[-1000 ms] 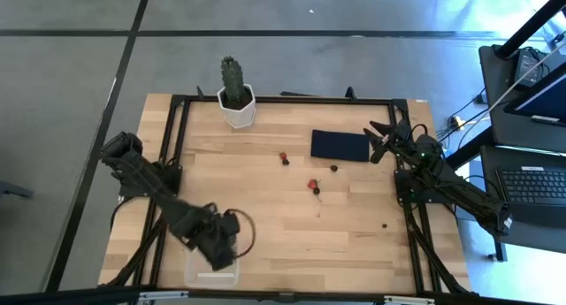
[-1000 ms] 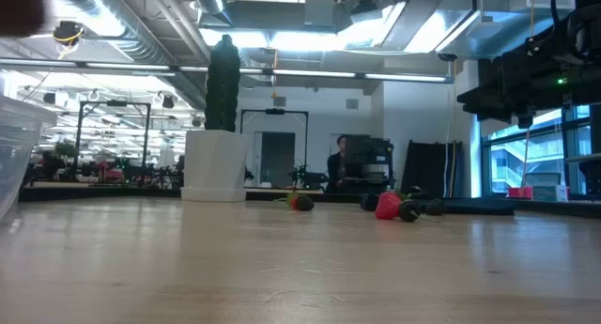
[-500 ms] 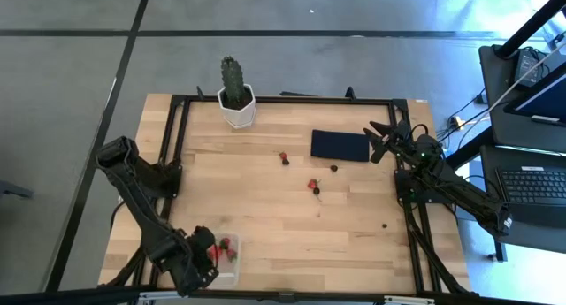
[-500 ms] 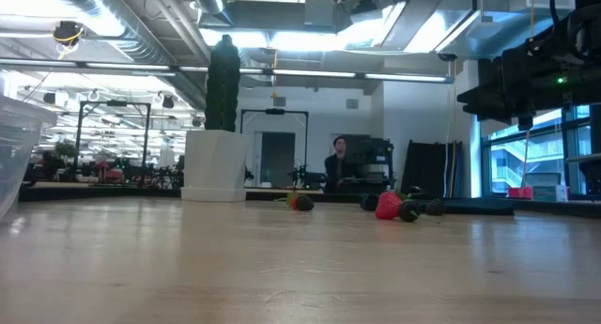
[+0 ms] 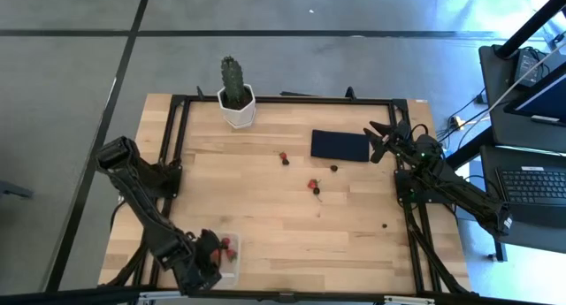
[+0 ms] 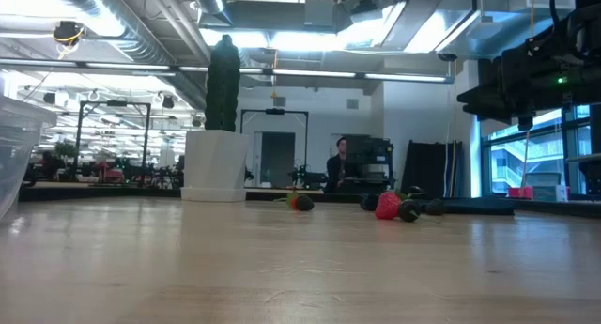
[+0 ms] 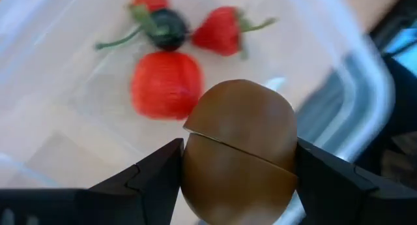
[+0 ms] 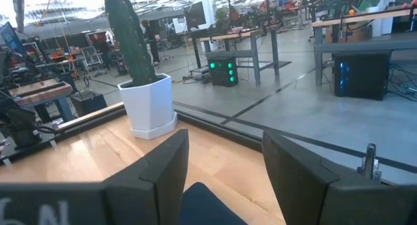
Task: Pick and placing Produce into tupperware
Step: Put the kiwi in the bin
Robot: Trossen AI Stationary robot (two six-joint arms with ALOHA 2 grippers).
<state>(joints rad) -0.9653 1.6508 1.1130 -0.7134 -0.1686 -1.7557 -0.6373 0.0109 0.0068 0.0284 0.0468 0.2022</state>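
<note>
Left arm over the tupperware, right arm parked.
The left gripper [image 5: 205, 268] hangs above the clear tupperware [image 5: 232, 268] holding red strawberries [image 5: 228, 247]; loose fruit [image 5: 314, 186] lies mid-table, near the navy rectangle [image 5: 340, 145] and cactus [image 5: 235, 88].

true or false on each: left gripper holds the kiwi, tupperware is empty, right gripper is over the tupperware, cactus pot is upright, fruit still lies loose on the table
1. The left gripper holds the brown kiwi: true.
2. The tupperware is empty: false, strawberries lie in it.
3. The right gripper hangs over the tupperware: false, it waits by the navy rectangle.
4. The cactus pot stands upright: true.
5. Fruit lies loose on the table: true, a strawberry at mid-table.
</note>
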